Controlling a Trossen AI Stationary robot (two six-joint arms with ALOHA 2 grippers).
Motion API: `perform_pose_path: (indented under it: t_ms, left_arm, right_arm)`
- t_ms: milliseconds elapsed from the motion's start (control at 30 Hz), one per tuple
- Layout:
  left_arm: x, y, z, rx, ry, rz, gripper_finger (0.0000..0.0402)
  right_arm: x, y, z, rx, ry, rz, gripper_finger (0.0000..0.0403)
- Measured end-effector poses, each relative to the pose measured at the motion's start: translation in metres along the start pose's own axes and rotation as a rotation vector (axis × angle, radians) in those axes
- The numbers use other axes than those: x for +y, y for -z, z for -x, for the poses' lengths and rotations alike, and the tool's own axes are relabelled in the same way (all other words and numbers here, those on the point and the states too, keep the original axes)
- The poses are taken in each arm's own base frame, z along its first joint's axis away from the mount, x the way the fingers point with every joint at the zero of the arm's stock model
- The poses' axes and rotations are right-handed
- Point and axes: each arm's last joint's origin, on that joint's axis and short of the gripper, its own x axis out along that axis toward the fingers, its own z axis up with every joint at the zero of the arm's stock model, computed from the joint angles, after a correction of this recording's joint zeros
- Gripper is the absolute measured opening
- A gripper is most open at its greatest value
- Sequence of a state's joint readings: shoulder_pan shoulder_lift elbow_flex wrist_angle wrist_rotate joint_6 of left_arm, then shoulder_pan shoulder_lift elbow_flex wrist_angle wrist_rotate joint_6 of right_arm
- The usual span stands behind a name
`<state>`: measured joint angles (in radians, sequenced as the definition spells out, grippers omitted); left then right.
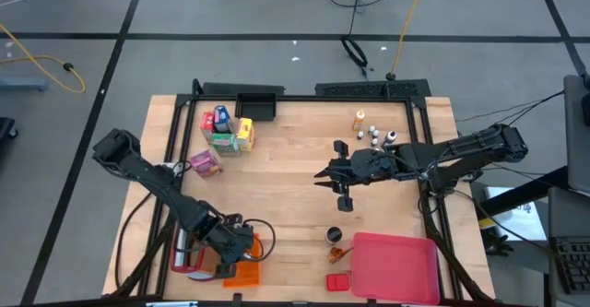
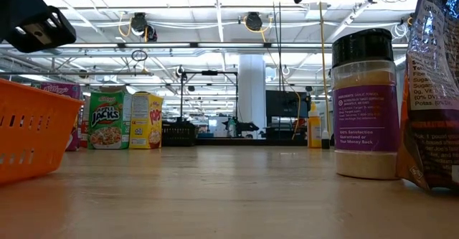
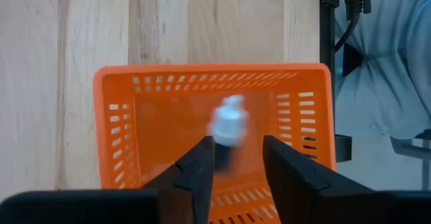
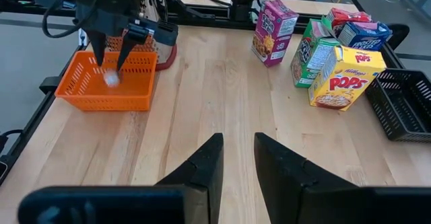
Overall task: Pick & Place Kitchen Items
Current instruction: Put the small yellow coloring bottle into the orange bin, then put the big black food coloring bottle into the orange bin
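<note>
My left gripper point(image 3: 238, 146) hangs open over the orange crate point(image 3: 114, 136) at the table's near left. A small white-capped bottle point(image 3: 229, 124) shows blurred between and below its fingertips, inside the crate's walls, and the right wrist view shows the bottle point(image 4: 110, 79) loose beneath the fingers. My right gripper point(image 4: 237, 143) is open and empty above bare wood at the table's middle point(image 1: 336, 178). Food boxes point(image 1: 224, 134) stand in a group at the far left, with a pink box point(image 1: 205, 163) beside them. Tiny bottles point(image 1: 378, 135) and an orange bottle point(image 1: 359, 120) stand far right.
A dark-capped jar point(image 1: 334, 234), an orange packet point(image 1: 338, 252) and a small red box point(image 1: 337, 280) sit beside the pink-red tray point(image 1: 396, 265) near the front edge. A black basket point(image 4: 404, 103) stands at the far edge. Bare wood lies between the two arms.
</note>
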<state>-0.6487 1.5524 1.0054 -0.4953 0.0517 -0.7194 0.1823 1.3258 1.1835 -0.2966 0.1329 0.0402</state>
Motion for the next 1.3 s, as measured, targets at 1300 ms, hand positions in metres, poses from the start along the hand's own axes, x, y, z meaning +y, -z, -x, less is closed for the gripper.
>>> perform_pose_path:
  t_ms: [1300]
  left_arm:
    - [0.058,-0.042,0.008,-0.129,-0.178,-0.013,0.0141]
  right_arm:
    - [-0.109,0.124,0.049,0.330,0.836,-0.552,0.0075]
